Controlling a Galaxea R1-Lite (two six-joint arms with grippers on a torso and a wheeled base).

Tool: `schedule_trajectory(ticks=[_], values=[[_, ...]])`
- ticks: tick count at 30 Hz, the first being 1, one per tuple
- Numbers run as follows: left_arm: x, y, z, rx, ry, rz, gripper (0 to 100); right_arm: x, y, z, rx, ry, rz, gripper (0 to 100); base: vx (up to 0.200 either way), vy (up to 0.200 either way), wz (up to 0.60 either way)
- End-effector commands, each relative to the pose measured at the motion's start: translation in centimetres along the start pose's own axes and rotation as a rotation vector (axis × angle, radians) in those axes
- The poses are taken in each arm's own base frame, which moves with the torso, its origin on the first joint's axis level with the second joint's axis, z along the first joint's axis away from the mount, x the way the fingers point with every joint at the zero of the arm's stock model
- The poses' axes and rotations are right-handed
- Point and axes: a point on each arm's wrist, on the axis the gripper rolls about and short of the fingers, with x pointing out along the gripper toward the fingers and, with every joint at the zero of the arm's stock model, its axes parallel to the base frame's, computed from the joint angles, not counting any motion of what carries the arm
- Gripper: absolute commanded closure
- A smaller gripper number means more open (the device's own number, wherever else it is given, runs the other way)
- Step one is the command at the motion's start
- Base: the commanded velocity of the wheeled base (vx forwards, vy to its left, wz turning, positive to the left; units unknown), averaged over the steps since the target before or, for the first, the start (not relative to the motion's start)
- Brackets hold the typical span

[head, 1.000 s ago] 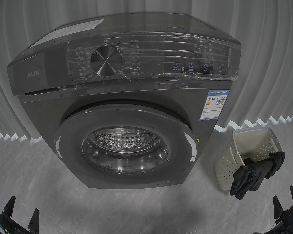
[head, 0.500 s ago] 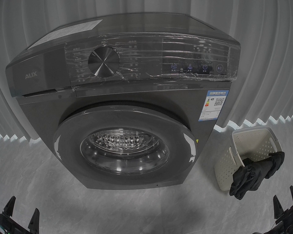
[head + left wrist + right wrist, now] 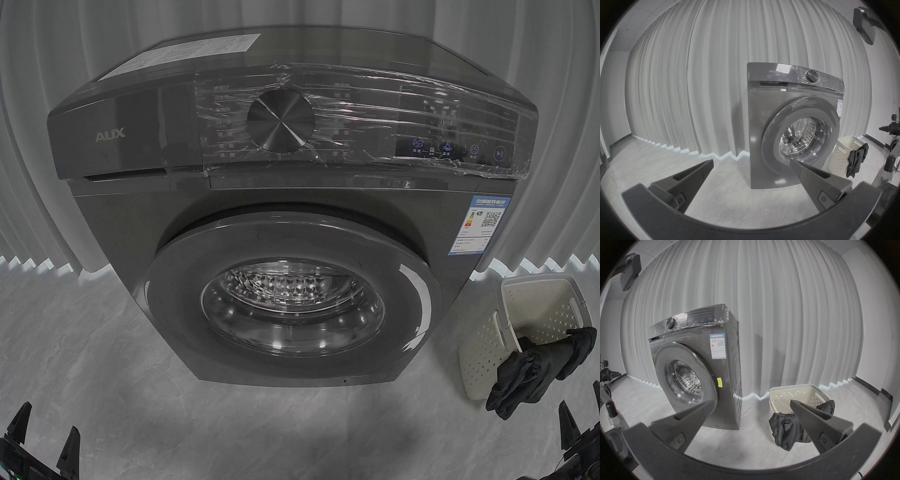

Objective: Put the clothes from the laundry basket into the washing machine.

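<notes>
Washing machine [image 3: 294,206], standing on the grey floor [image 3: 94,350] against the pleated curtain [image 3: 562,125]. Its round door [image 3: 290,300] is seen shut, and no handle can be made out on it. If a garment is carried over before the door is opened, the load is likely to be blocked, and a hard or badly placed pull on the door rim may let the fingers slip off.

Laundry basket [image 3: 537,306], set on the floor just beside the machine's right front corner, near the curtain's hem. It looks light and perforated, so it may be dragged or tipped if cloth snags on its wall during lifting.

Dark clothes [image 3: 537,369], draped over the basket's near rim and hanging down its outer wall toward the floor. The bundle may be knocked off by a nudge. Only one layer may be pinched, leaving the rest behind, and a trailing end may be caught in the door opening.

Left gripper [image 3: 751,162] and right gripper [image 3: 751,402], both held low, well apart from door and basket, jaws apart and empty.
</notes>
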Motion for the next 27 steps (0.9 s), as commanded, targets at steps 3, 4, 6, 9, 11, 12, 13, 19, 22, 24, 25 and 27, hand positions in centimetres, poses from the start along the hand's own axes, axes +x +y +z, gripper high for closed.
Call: schedule_trajectory(ticks=[3,4,6,9,11,12,13,19,22,24,25,27], values=[[-0.01,0.00,-0.49,0.000,0.000,0.000,0,0.00,-0.01,-0.52,0.000,0.001,0.000,0,0.000,0.000,0.00],[-0.01,0.00,-0.49,0.000,0.000,0.000,0,0.00,-0.01,-0.52,0.000,0.001,0.000,0,0.000,0.000,0.00],[-0.01,0.00,-0.49,0.000,0.000,0.000,0,0.00,-0.01,-0.52,0.000,0.001,-0.002,0,0.000,0.000,0.00],[-0.01,0.00,-0.49,0.000,0.000,0.000,0,0.00,-0.01,-0.52,-0.002,0.001,0.000,0,0.000,0.133,0.00],[-0.01,0.00,-0.49,0.000,0.000,0.000,0,0.00,-0.01,-0.52,0.000,0.001,0.000,0,0.000,0.200,0.00],[-0.01,0.00,-0.49,0.000,0.000,0.000,0,0.00,-0.01,-0.52,0.000,0.001,0.000,0,0.000,0.200,0.00],[-0.01,-0.01,-0.49,0.000,0.000,-0.002,0,0.00,-0.01,-0.52,-0.002,0.001,0.001,0,0.000,0.200,0.00],[-0.01,-0.01,-0.49,0.000,0.000,-0.002,0,0.00,-0.01,-0.51,0.000,0.000,0.000,0,0.000,0.033,0.00],[-0.01,-0.01,-0.49,0.000,0.000,-0.002,0,0.00,0.00,-0.52,-0.002,0.001,-0.003,0,0.000,0.000,0.00],[-0.01,-0.01,-0.49,0.000,0.000,-0.002,0,0.00,0.00,-0.52,-0.005,0.001,-0.002,0,0.000,0.000,0.00],[-0.01,-0.01,-0.49,0.000,0.000,-0.002,0,0.00,0.00,-0.51,-0.005,0.000,-0.002,0,0.000,0.000,0.00],[-0.01,-0.01,-0.49,0.000,0.000,-0.002,0,0.00,-0.01,-0.52,-0.005,0.001,0.000,0,0.000,0.000,0.00]])
